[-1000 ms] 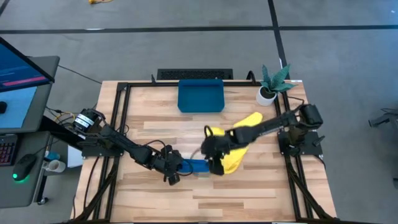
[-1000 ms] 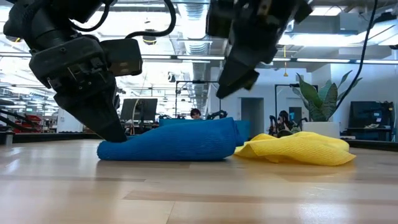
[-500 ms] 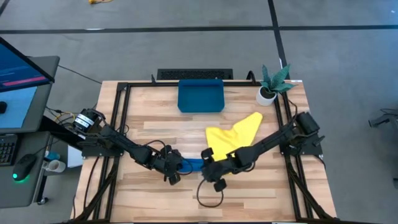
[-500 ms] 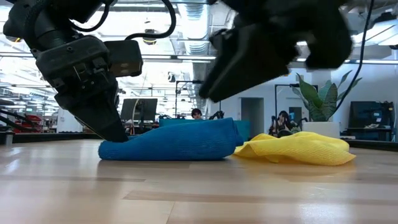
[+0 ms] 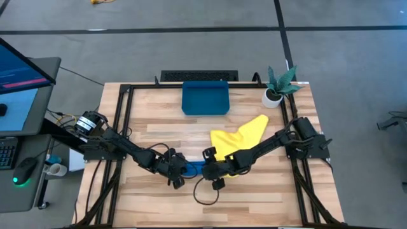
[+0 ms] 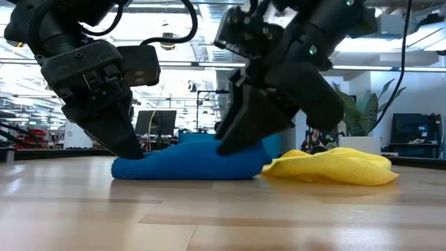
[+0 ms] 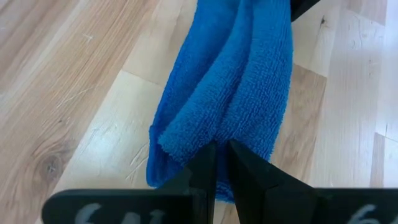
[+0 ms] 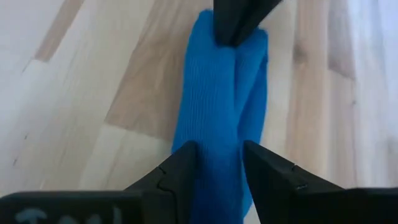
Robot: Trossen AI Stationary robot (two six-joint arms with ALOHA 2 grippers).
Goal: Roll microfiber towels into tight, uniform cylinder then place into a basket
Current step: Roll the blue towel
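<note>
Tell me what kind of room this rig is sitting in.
Probably an open lab or office floor. The low view shows ceiling ducts and desks with monitors behind the table; the high view shows a concrete floor and a workstation screen beside it.

Bare table [image 5: 254, 197] surrounds the pincers; the yellow towel [image 5: 238, 135] lies beside the right arm.

Blue towel [image 5: 194, 169] is mostly hidden in the high view; only a small bit shows btwn the left gripper [image 5: 178, 178] and right gripper [image 5: 212, 173]. Low view: tops of both arms cut off by the top edge, and the right gripper [image 6: 233, 143] hides part of the towel's end. Blue towel [image 6: 334, 167] partly covers the basket behind it there. People far back in the room are too small to tell much.
</note>
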